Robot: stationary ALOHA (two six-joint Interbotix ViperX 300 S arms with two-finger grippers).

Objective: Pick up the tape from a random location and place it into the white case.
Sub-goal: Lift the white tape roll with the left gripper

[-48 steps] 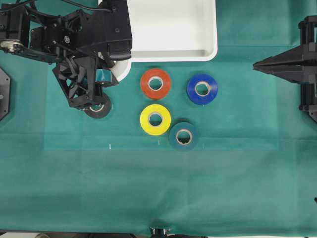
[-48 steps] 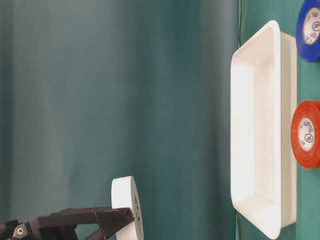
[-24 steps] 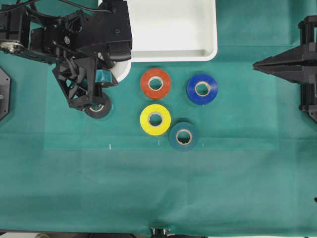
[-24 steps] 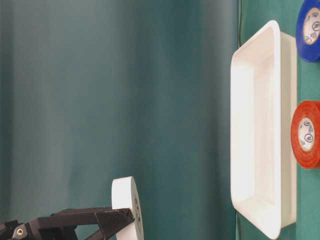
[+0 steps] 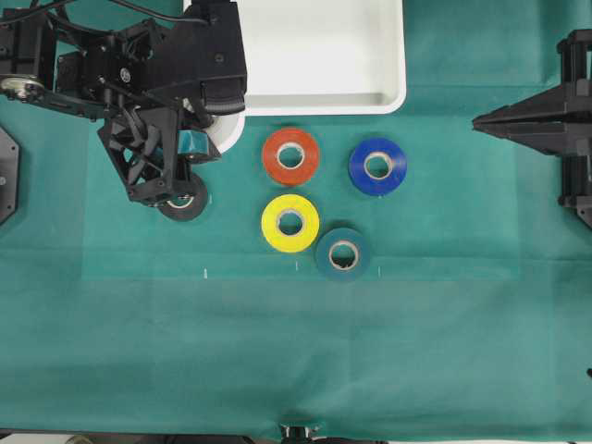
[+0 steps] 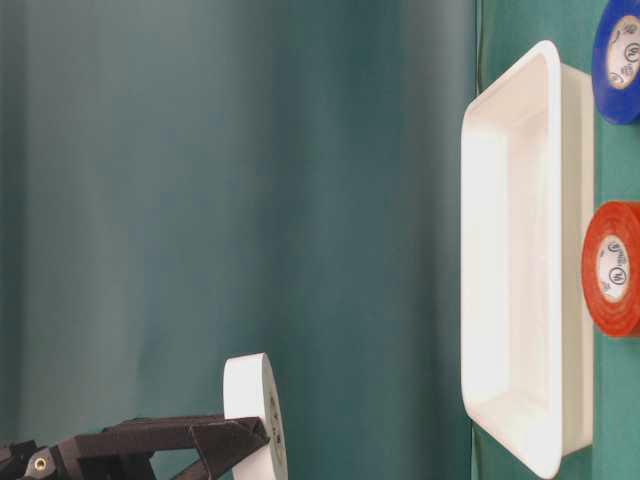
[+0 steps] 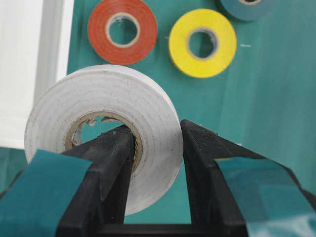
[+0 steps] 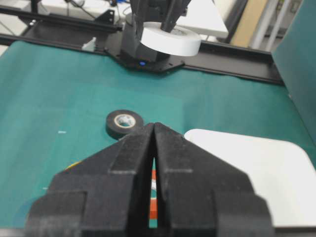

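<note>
The tape [image 7: 101, 94], a white roll with a pale cardboard core, hangs in the air in my left gripper [image 7: 157, 129]. One finger sits inside the core and the other presses the roll's outer wall. In the overhead view only an edge of the tape [image 5: 231, 129] shows under the left arm, just off the near left corner of the white case [image 5: 324, 100]. From table level the tape [image 6: 248, 400] is well above the case [image 6: 550, 250]. My right gripper [image 5: 477, 120] rests shut at the right edge, holding nothing.
Loose rolls lie on the green cloth in front of the case: orange-red [image 5: 290, 155], blue [image 5: 377, 166], yellow [image 5: 290, 223], dark teal [image 5: 343, 254], and black [image 5: 183, 203] partly under the left arm.
</note>
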